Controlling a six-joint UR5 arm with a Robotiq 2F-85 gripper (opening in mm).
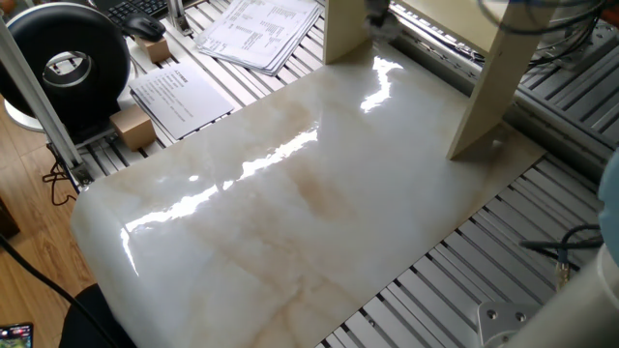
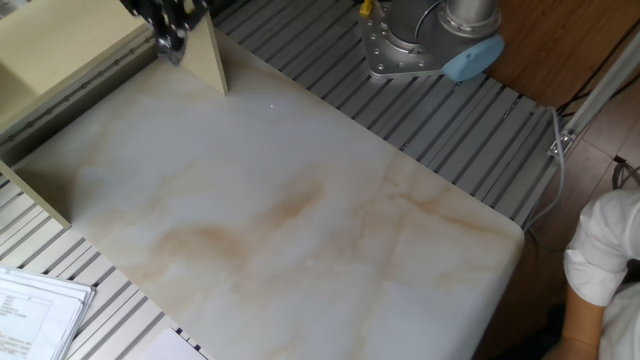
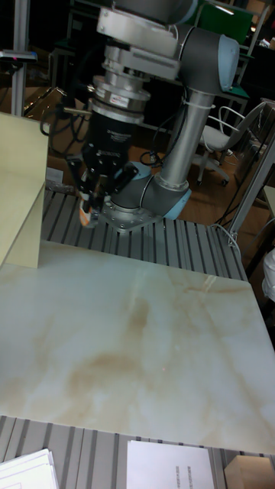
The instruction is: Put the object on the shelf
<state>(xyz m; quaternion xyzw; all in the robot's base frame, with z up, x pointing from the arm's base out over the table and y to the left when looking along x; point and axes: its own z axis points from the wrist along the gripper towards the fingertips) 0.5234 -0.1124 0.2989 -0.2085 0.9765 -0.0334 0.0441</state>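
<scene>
The shelf (image 1: 491, 89) is a pale beige board unit with upright side panels at the back of the marble slab; it also shows as the shelf (image 2: 62, 48) and the shelf (image 3: 18, 191). My gripper (image 3: 90, 209) hangs high above the slab, beside one upright panel. Its fingers are shut on the object (image 3: 88, 219), a tiny orange and white piece at the fingertips. In the other fixed view the gripper (image 2: 168, 38) sits at the top left, next to the panel's front edge. In one fixed view only a blur of it shows between the two uprights.
A big black spool (image 1: 70, 60), printed sheets (image 1: 180, 97), more papers (image 1: 257, 29) and a small cardboard box (image 1: 132, 128) lie left of the white marble slab (image 1: 290, 222). The robot base (image 2: 420, 45) stands on the slatted table. A person's arm (image 2: 605, 270) is at the right edge.
</scene>
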